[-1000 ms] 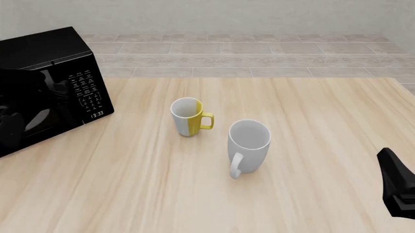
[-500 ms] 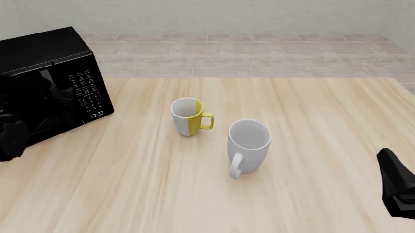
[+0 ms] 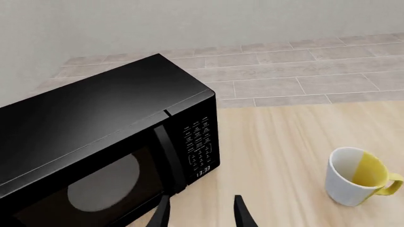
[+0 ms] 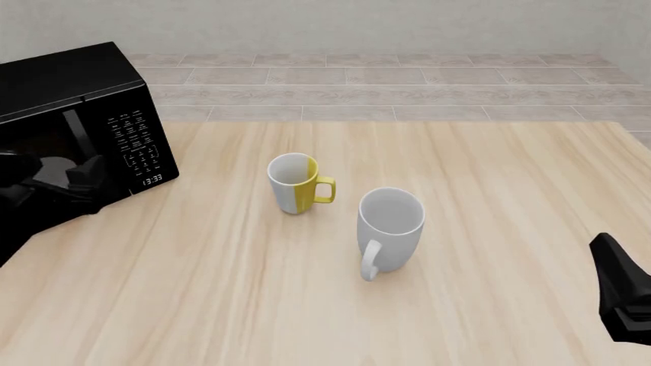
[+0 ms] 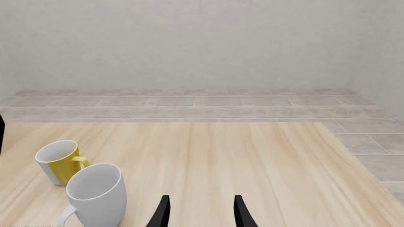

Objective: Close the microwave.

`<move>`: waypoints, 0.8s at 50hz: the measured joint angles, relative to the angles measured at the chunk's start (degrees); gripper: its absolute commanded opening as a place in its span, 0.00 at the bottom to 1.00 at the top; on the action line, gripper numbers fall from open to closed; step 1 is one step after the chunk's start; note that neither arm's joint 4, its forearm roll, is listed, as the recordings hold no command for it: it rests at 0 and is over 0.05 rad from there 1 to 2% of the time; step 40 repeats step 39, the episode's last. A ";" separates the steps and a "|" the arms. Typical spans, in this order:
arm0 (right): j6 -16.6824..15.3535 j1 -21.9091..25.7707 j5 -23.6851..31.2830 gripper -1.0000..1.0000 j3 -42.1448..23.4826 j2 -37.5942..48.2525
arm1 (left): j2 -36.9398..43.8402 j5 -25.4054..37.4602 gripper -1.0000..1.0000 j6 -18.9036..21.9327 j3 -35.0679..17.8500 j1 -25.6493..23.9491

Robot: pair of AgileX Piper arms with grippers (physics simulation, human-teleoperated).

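Beside microwave (image 4: 76, 99) door, left fingers (image 3: 161, 215) parted, level.

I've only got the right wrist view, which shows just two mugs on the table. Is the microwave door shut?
Observer: In the left wrist view the microwave has its door flush with the keypad panel, and no gap shows.
Operator: Where's the left gripper?
Observer: The left gripper points at the handle side of the door, jaws open and holding nothing.
Operator: Is it touching the door?
Observer: In the front view it overlaps the door's lower front, black on black, so contact can't be judged.
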 measured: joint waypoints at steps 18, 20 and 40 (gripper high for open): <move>-0.36 0.33 0.27 1.00 0.00 0.00 | -22.33 11.57 1.00 -2.56 9.14 -2.16; -0.50 0.40 0.26 1.00 0.00 0.02 | -25.84 14.12 1.00 -2.96 9.89 -2.39; -0.54 0.87 0.33 1.00 0.00 0.01 | -53.33 39.69 1.00 -6.64 9.29 -4.43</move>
